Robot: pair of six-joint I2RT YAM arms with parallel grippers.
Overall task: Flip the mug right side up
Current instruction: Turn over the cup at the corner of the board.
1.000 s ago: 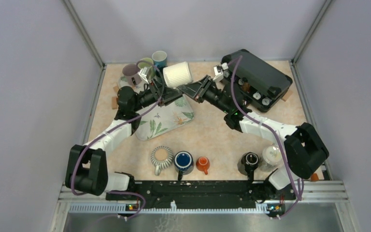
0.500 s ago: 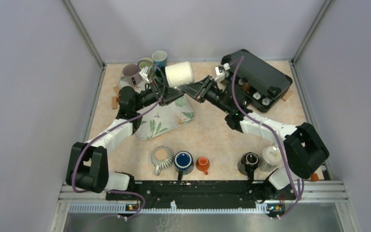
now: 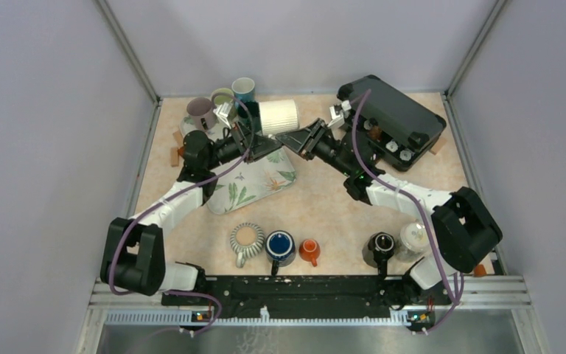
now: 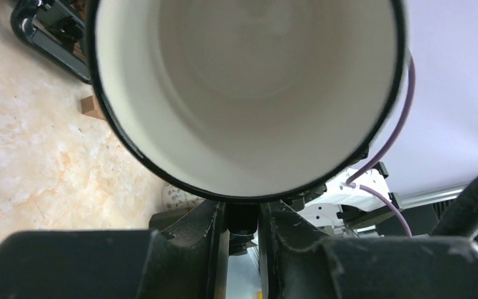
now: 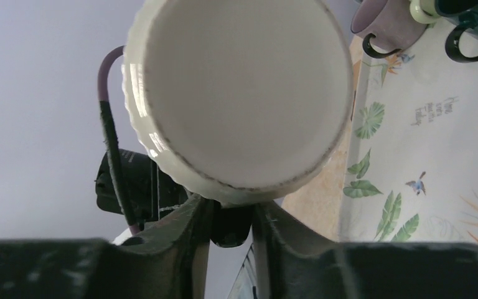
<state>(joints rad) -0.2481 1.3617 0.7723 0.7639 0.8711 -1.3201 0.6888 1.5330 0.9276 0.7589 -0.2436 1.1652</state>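
Note:
A white ribbed mug (image 3: 278,116) with a black handle hangs on its side in the air above the far end of the floral tray (image 3: 254,181). Its mouth faces left and its base faces right. My left gripper (image 3: 256,140) reaches it from the left and is shut on the handle; in the left wrist view the black-rimmed mouth of the mug (image 4: 243,81) fills the frame above the left gripper (image 4: 244,224). My right gripper (image 3: 296,139) comes in from the right. In the right wrist view the base of the mug (image 5: 243,93) shows, with the right gripper (image 5: 231,227) opening at the same handle.
Four mugs (image 3: 221,99) stand at the back left by the tray. A black case (image 3: 394,118) lies at the back right. Several mugs stand in a row near the front edge (image 3: 280,245). A small wooden block (image 3: 175,156) sits by the left wall.
My left gripper has closed on the handle. The mug has shifted slightly right and levelled out, with both arms moving a little with it.

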